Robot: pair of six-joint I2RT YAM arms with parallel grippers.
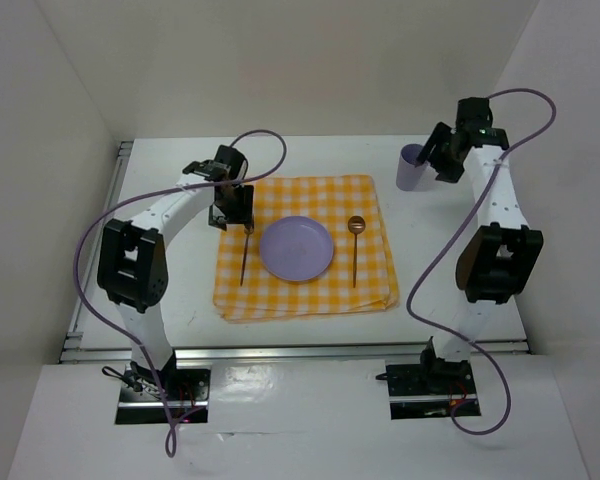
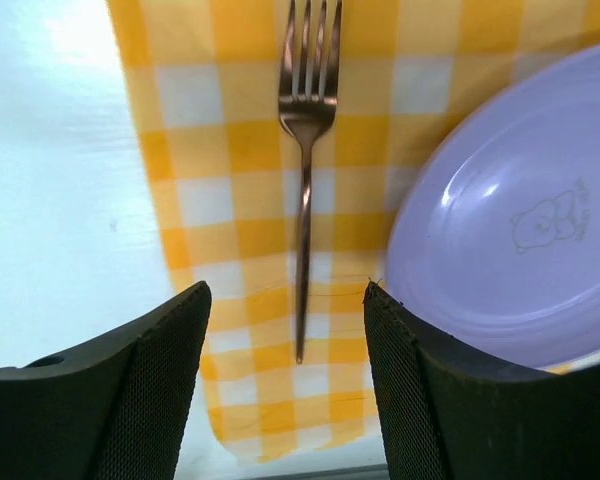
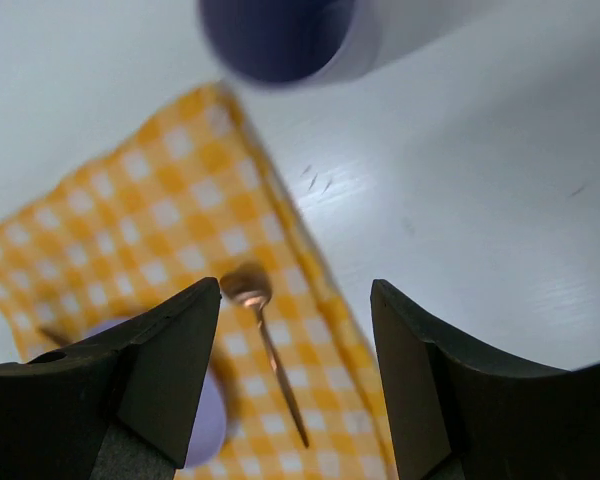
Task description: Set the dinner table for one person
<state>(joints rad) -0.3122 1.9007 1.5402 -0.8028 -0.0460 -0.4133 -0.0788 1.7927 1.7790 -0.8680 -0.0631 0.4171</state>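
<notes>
- The white table point(image 1: 310, 155) fills the floor of the scene, with a yellow checked cloth point(image 1: 305, 290) lying at its middle.
- On the cloth are a purple plate point(image 1: 296, 248) in the centre, a fork point(image 1: 244, 255) just left of it and a spoon point(image 1: 355, 250) just right.
- A purple cup point(image 1: 412, 167) stands on bare table beyond the cloth's far right corner.
- The left hand point(image 2: 287, 292) hangs over the fork, spread wide, holding nothing.
- The right hand point(image 3: 295, 290) is near the cup, equally spread and empty.

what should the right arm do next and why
Probably draw the right gripper back from the cup: its fingers are open and empty, the cup stands upright just off the cloth, and plate, fork and spoon already lie on it.
</notes>
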